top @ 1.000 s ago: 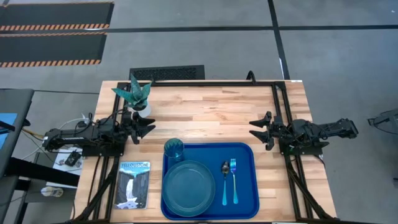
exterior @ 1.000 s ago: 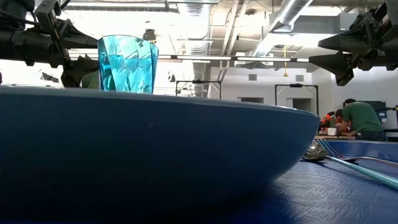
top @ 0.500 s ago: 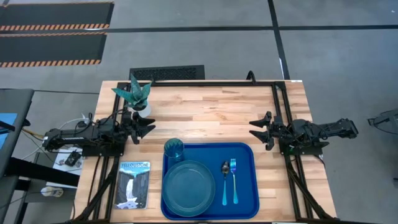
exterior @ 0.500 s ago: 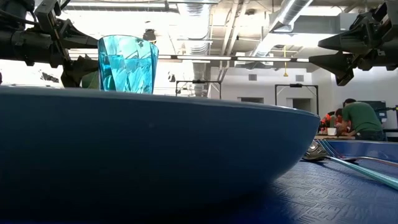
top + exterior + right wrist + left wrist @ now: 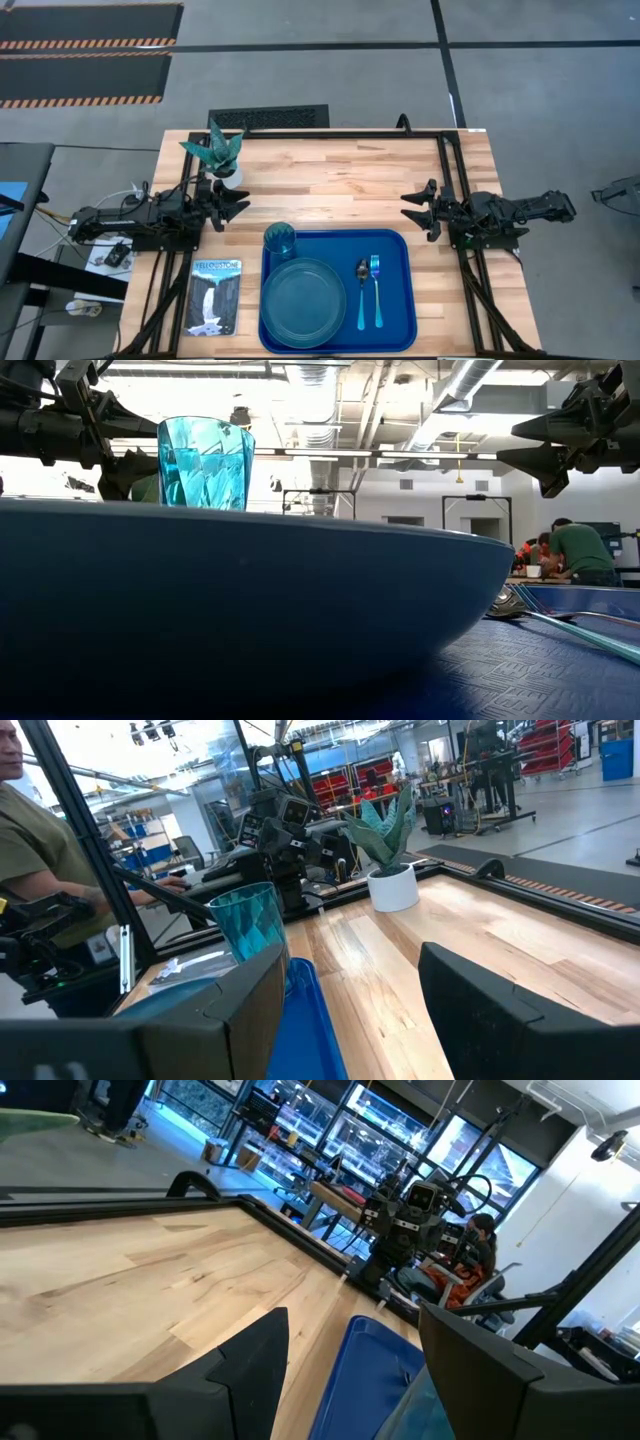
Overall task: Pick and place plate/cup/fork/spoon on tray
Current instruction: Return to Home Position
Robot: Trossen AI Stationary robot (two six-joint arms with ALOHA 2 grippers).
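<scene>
The bright blue tray (image 5: 392,320) lies at the table's near middle. On it rest the teal-blue plate (image 5: 303,297), the translucent teal cup (image 5: 279,240) standing upright at the tray's far left corner, the spoon (image 5: 362,293) and the fork (image 5: 376,290) side by side at the right. The cup also shows in the low view (image 5: 205,462) and the right wrist view (image 5: 250,923). My left gripper (image 5: 240,207) is open and empty over the table's left side. My right gripper (image 5: 410,210) is open and empty over the right side.
A teal spiky plant in a white pot (image 5: 224,155) stands at the far left, close to my left gripper. A waterfall-picture booklet (image 5: 215,295) lies left of the tray. People show in the room beyond the table (image 5: 575,550).
</scene>
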